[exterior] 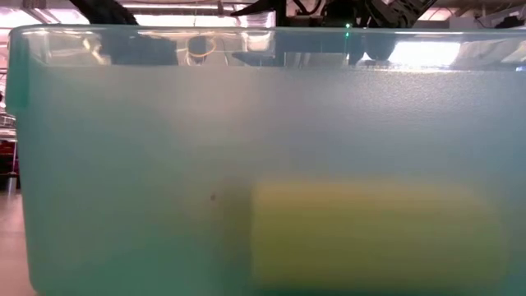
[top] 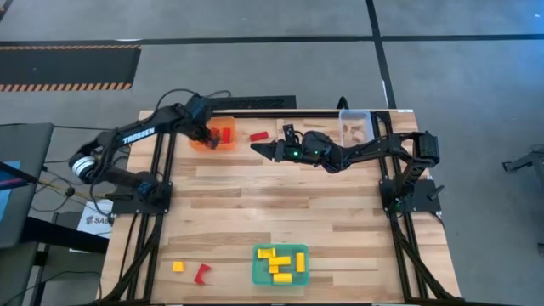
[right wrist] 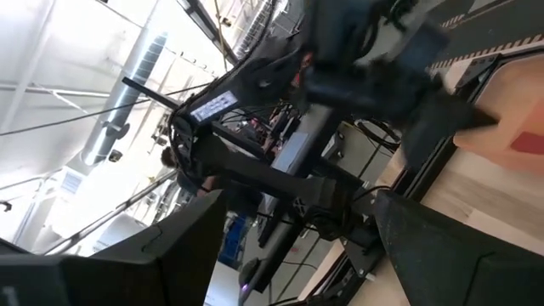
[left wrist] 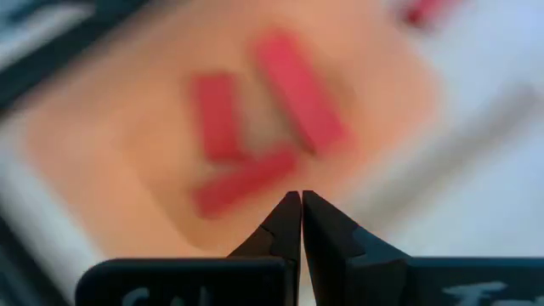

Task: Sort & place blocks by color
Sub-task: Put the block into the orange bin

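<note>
Risk noted: the right claw (top: 257, 149), fingers spread and empty, is held level, well above the loose red block (top: 258, 136) beside the orange tray (top: 228, 140); a low approach could knock it aside, while the left claw (left wrist: 301, 204) hangs shut over that tray.

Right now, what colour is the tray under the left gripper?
Orange tray, clearest in the high view.

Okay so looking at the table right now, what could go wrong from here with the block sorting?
Two risks. The right claw is held level and open, well above the loose red block by the orange tray; coming down, it may knock that block aside instead of gripping it. The left claw is shut over the same tray, so both arms crowd one corner and might collide. A red block and a yellow block also lie unsorted at the near edge.
</note>
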